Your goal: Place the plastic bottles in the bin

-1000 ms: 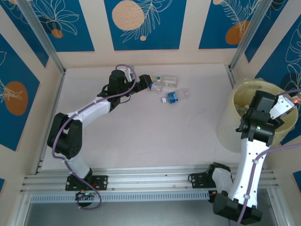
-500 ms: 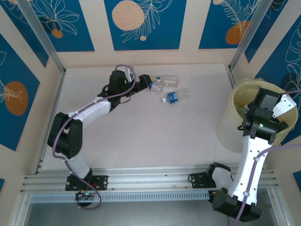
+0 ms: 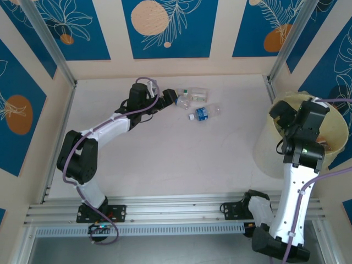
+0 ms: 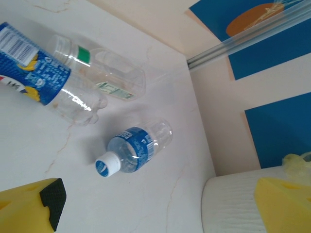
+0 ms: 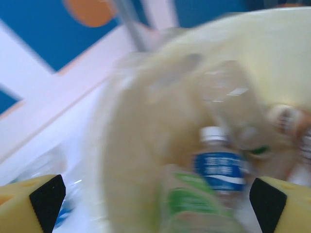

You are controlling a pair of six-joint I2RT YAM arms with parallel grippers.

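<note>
**A:** What sort of place is it?

**B:** A pale, faintly veined table (image 3: 165,159), boxed in by cream walls (image 3: 220,33) with blue panels (image 3: 168,27) painted with orange discs and leaves. A metal rail (image 3: 165,212) runs along the near edge.

**A:** Where are the plastic bottles (image 3: 192,102)?

**B:** Three lie at the far middle of the table. There is a large blue-labelled bottle (image 4: 46,80), a clear bottle (image 4: 104,73) with a green mark close behind it, and a small blue-labelled bottle (image 4: 136,145) nearer, a little apart. More sit in the bin (image 3: 264,148) at the right edge. That view is blurred, but they look like a white-capped bottle (image 5: 218,167) and a green-labelled bottle (image 5: 194,206).

**A:** And the arms?

**B:** The left arm (image 3: 104,129) stretches far across, with the left gripper (image 3: 169,98) high above the table. Its fingers (image 4: 51,199) are spread wide and hold nothing. The right arm (image 3: 294,187) stands tall, and the right gripper (image 5: 156,199) is over the bin, pointing in. Its fingers (image 5: 46,196) are equally wide apart and empty.
</note>
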